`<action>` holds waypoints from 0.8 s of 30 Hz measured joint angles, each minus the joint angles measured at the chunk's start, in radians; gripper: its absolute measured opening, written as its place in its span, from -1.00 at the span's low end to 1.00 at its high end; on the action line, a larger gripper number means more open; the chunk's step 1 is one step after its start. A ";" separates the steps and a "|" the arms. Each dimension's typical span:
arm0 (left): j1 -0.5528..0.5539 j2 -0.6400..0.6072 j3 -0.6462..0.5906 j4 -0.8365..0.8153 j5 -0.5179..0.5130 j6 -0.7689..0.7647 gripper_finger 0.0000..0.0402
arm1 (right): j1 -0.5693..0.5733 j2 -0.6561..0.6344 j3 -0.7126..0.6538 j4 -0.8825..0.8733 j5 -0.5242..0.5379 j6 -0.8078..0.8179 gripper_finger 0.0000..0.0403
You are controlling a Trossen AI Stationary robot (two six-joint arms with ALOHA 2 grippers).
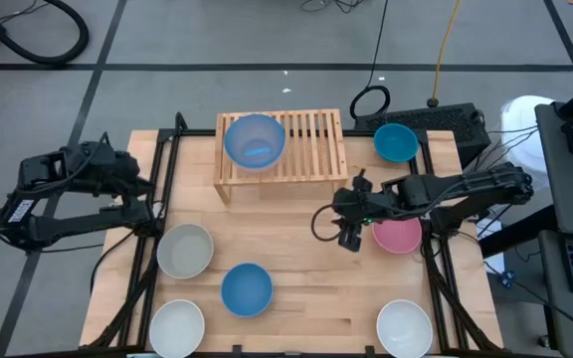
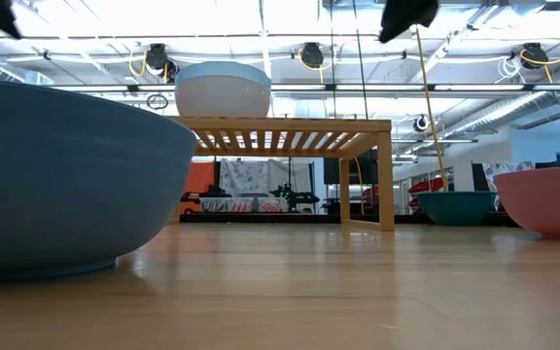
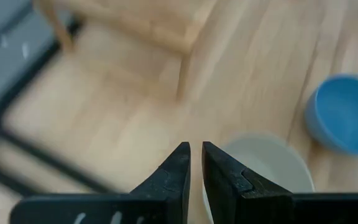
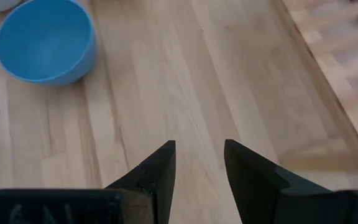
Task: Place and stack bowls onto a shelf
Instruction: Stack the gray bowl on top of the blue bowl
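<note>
No text, label, brand, number or sign could be read anywhere in these views; the pale marks on the left wrist stayed illegible.

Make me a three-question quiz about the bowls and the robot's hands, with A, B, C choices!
1. Where is the light blue bowl?
A. on the shelf
B. on the floor
C. inside the pink bowl

2. How many white bowls sit along the table's near edge?
A. none
B. two
C. five

3. What is the right hand doing?
A. squeezing a bowl
B. open, holding nothing
C. lifting the shelf

Answers: 1 A, it rests on the slats' left part. 2 B, one white bowl at the left corner, another at the right. 3 B, only bare table shows between its fingers.
</note>
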 joint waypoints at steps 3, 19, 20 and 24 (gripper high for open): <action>0.000 -0.006 -0.001 -0.017 0.008 -0.059 -0.77 | 0.000 0.028 0.000 0.078 -0.002 -0.027 -0.39; 0.000 -0.018 -0.054 -0.019 0.147 -0.246 -0.77 | -0.003 0.101 0.000 0.322 -0.049 -0.187 -0.40; 0.000 -0.018 -0.061 -0.020 0.148 -0.263 -0.77 | -0.003 0.101 0.000 0.324 -0.048 -0.196 -0.40; 0.000 -0.018 -0.104 -0.020 0.149 -0.346 -0.77 | -0.003 0.101 0.000 0.324 -0.049 -0.206 -0.40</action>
